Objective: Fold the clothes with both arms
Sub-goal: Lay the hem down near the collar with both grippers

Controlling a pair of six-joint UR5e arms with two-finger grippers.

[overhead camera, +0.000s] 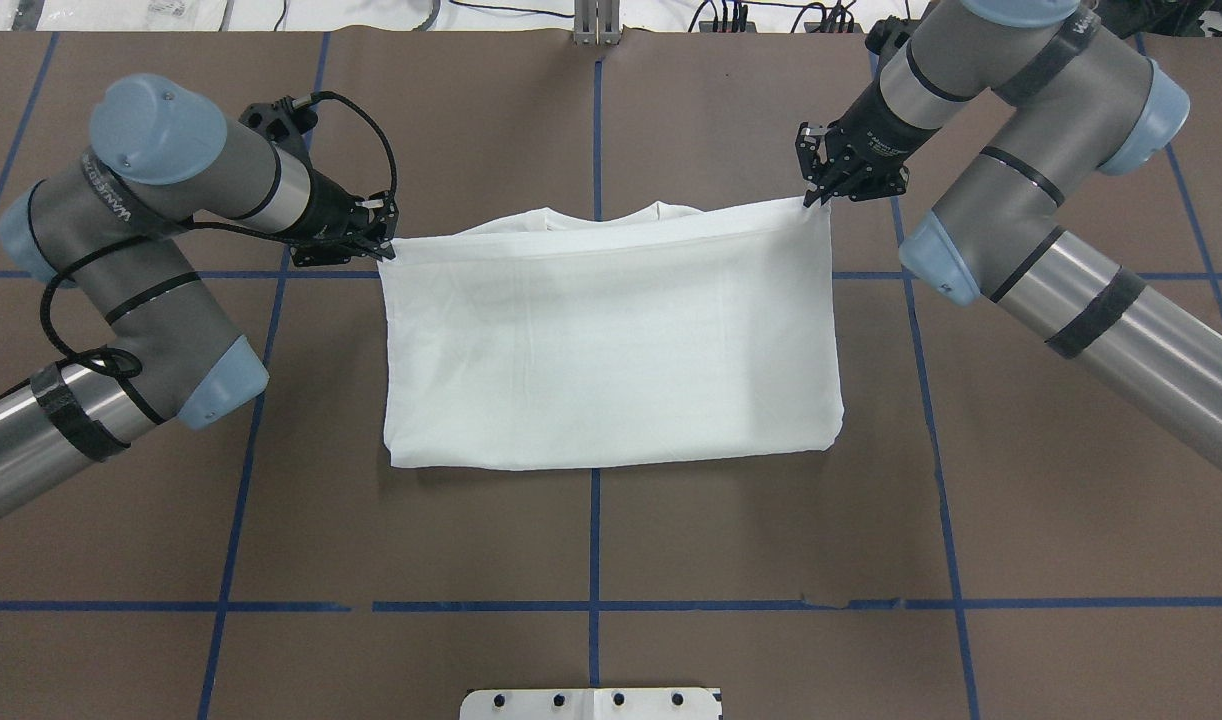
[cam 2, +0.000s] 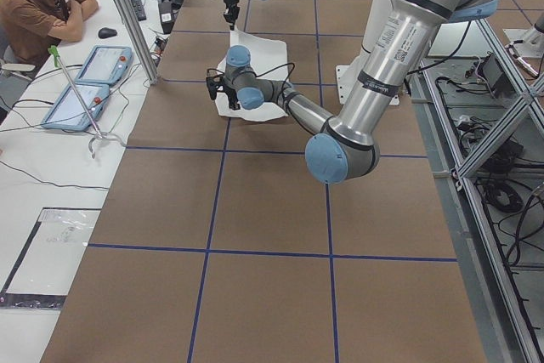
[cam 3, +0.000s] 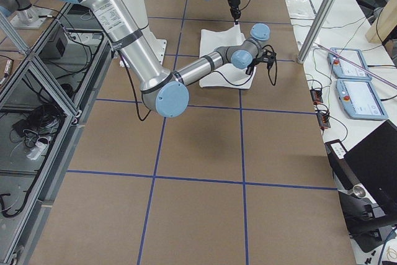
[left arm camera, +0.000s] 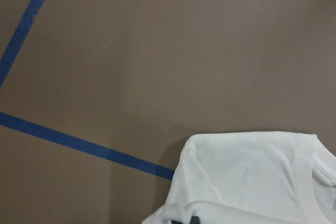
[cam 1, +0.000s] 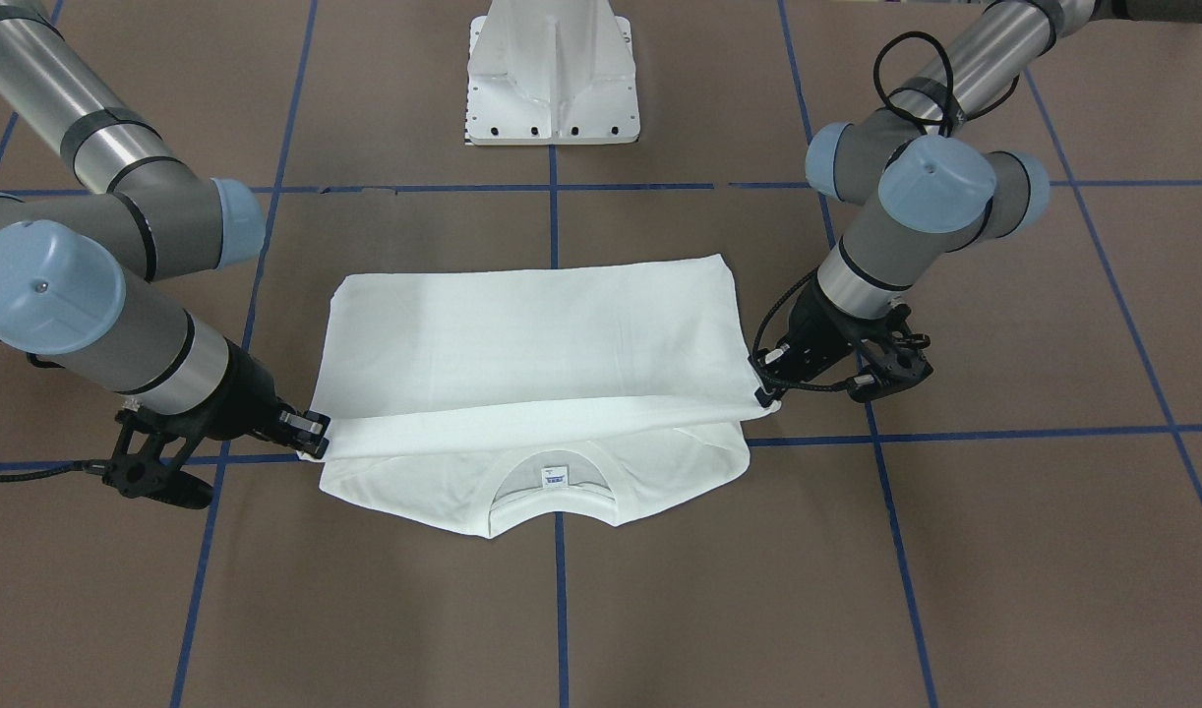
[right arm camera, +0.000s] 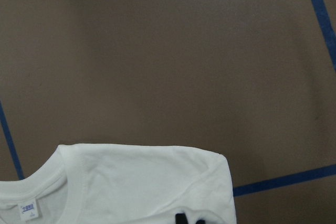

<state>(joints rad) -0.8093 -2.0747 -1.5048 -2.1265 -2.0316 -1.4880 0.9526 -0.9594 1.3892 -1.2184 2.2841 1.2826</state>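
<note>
Cloth on the brown counter point(overhead camera: 421, 540) amounts to one white shirt point(overhead camera: 611, 340), lying in the middle of the blue tape grid point(overhead camera: 671, 605), in front of the white pedestal base point(cam 1: 552, 79). It is folded across itself, so its long axis now runs left to right across the counter. Its ribbed collar point(cam 1: 554, 497) points to the far side, away from the robot's base. One small neck label point(cam 1: 556, 477) shows inside the collar. The upper layer covers most of the body and stops short of the collar, leaving the shoulders uncovered. Two arms reach in, one from each side. The left arm point(overhead camera: 171, 170) ends in the left hand point(overhead camera: 386, 245), which is closed on the left corner of the upper layer's far edge. The right arm point(overhead camera: 1021, 150) ends in the right hand point(overhead camera: 816, 195), which pinches the right corner of that same edge. The held edge spans from one hand to the other, slightly raised above the layer below. Each wrist view looks down on one shoulder and part of the collar. At the counter's left end one person point(cam 2: 34, 6) sits at a side table beside two tablets point(cam 2: 85, 82).
</note>
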